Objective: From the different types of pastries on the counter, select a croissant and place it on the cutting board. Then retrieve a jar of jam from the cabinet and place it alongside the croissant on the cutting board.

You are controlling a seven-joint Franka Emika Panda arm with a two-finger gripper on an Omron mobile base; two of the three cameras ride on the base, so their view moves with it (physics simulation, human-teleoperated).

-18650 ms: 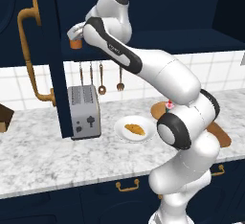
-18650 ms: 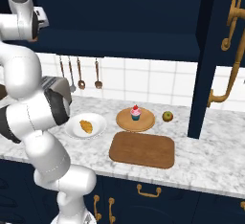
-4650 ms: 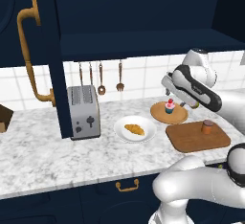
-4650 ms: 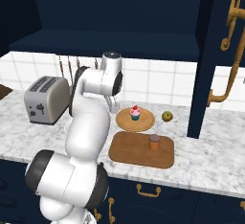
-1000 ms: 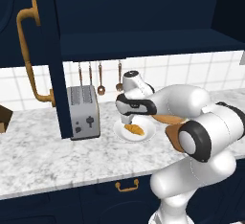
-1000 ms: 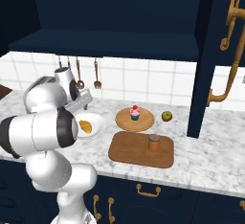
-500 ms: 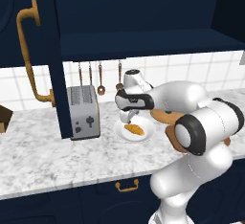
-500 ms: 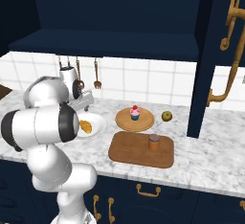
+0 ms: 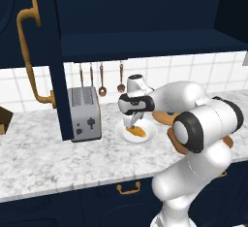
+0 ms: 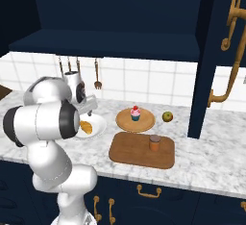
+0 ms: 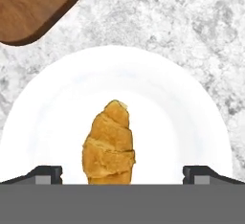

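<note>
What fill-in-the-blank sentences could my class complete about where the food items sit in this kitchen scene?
1. The croissant lies on a round ____ plate.
2. The jar of jam stands on the ____.
3. The cupcake sits on a round ____ plate.
4. The end effector above the croissant is ____.

Missing words: white; cutting board; wooden; open

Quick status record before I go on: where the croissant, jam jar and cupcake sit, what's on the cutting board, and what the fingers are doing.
croissant: on the round white plate, not yet picked
gripper: open, poised over the croissant, one finger on each side
fingers: empty, no contact visible
jar of jam: upright on the cutting board
cupcake: on the round wooden plate
</note>
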